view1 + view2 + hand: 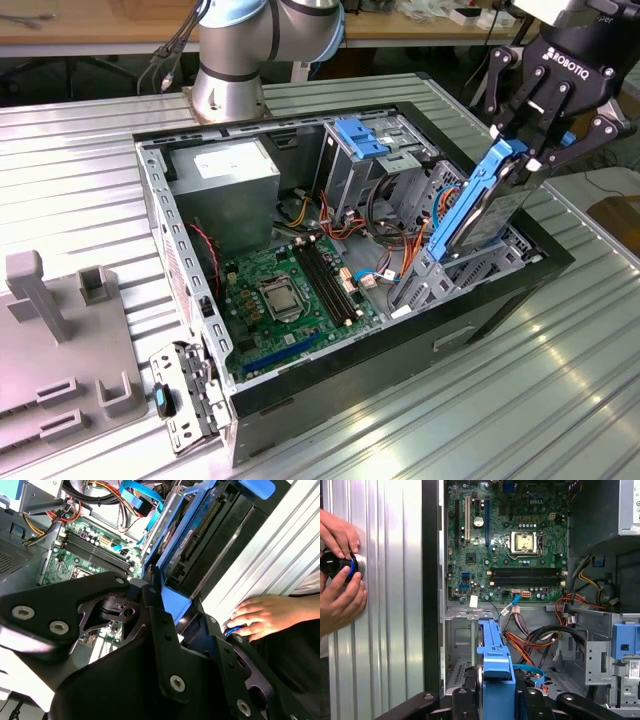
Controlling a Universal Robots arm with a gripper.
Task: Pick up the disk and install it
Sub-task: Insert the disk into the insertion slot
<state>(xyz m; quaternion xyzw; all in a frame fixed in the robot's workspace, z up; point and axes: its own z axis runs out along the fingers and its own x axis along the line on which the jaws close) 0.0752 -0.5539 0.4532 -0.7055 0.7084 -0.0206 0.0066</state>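
Exterior view: your fingers (590, 132) pinch the disk (480, 205), tilted inside the case (350, 400); loose cables (385, 235) beside it could snag it.

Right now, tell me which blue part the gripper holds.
The disk, tilted in the gripper; the other blue bracket sits on the drive cage.

A ribbed metal table (480, 420) carries the open computer case (470, 330), and the arm's base (228, 90) stands beyond it. A grey fixture plate (50, 370) lies at the exterior view's left. In the first wrist view, a person's hands (340, 600) hold a round knob (340, 564) on the table.
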